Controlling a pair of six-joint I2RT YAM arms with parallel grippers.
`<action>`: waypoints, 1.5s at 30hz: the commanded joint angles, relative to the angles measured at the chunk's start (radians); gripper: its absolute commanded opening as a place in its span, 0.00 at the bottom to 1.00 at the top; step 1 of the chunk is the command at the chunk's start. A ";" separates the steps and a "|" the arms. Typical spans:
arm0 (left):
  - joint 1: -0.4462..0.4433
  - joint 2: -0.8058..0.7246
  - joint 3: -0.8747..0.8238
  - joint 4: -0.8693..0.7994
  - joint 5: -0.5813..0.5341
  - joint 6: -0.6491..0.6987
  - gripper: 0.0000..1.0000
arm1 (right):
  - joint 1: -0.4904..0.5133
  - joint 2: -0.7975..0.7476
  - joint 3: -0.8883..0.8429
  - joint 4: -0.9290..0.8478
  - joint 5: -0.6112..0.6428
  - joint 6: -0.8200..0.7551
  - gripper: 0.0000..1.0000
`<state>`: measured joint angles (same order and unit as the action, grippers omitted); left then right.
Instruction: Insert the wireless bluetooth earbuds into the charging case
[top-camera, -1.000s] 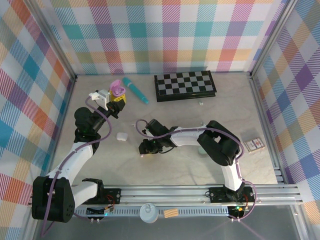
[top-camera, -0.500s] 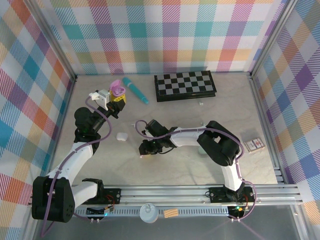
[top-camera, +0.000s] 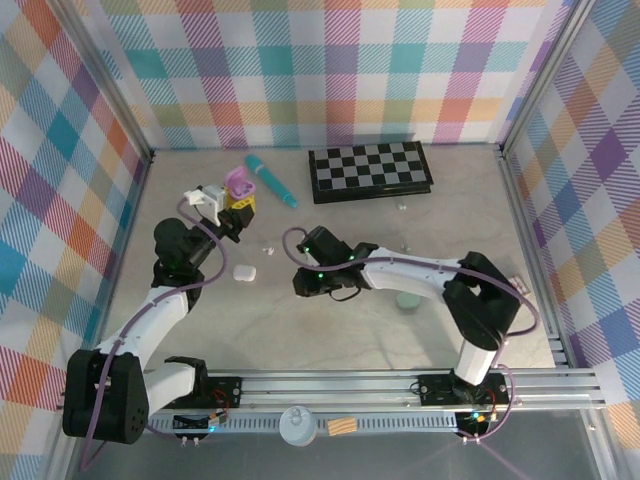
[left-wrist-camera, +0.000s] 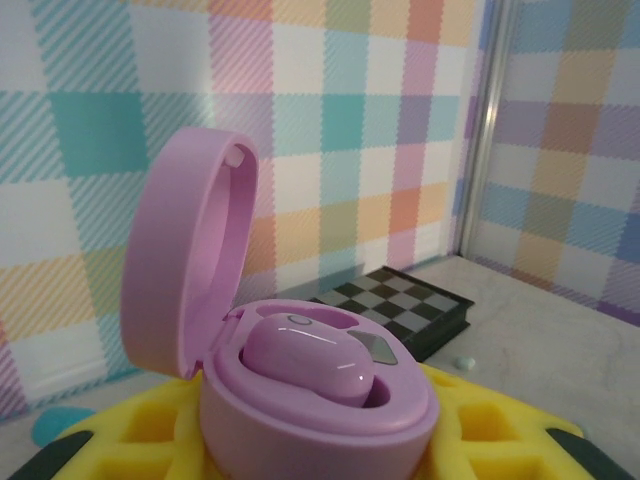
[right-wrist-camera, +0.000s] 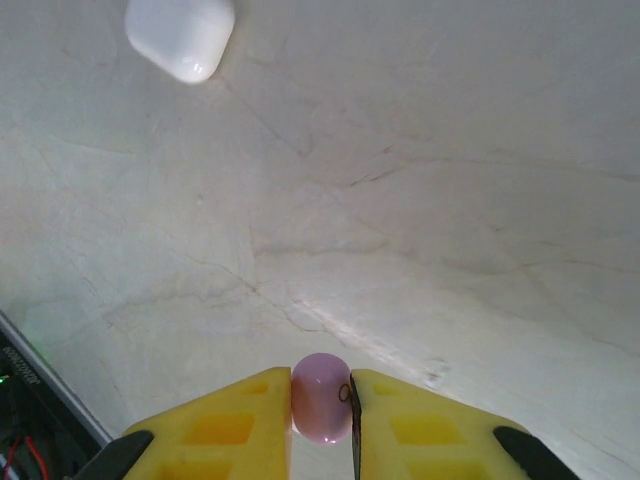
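Inside the open pink charging case (left-wrist-camera: 318, 440) sits one pink earbud (left-wrist-camera: 305, 362).

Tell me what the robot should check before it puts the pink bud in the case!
1. The pink bud is pinched in the right tool: ok.
2. The pink case is held by the left tool: ok.
3. The lid is open: ok.
4. A free slot beside the seated bud: cannot tell.
5. The pink bud is above the pink case: not ok, they're apart.
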<state>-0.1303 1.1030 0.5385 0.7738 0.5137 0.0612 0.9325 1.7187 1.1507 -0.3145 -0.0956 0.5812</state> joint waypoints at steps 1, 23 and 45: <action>-0.048 -0.004 -0.046 0.047 0.005 0.054 0.26 | -0.034 -0.079 0.009 -0.133 0.104 -0.084 0.21; -0.271 0.015 -0.153 0.091 0.003 0.077 0.26 | -0.094 -0.235 0.306 -0.323 0.119 -0.261 0.22; -0.334 0.051 -0.145 0.143 0.074 0.014 0.25 | -0.096 -0.139 0.403 -0.295 0.041 -0.299 0.22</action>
<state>-0.4511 1.1530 0.3885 0.8539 0.5602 0.0902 0.8425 1.5723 1.5299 -0.6189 -0.0353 0.2977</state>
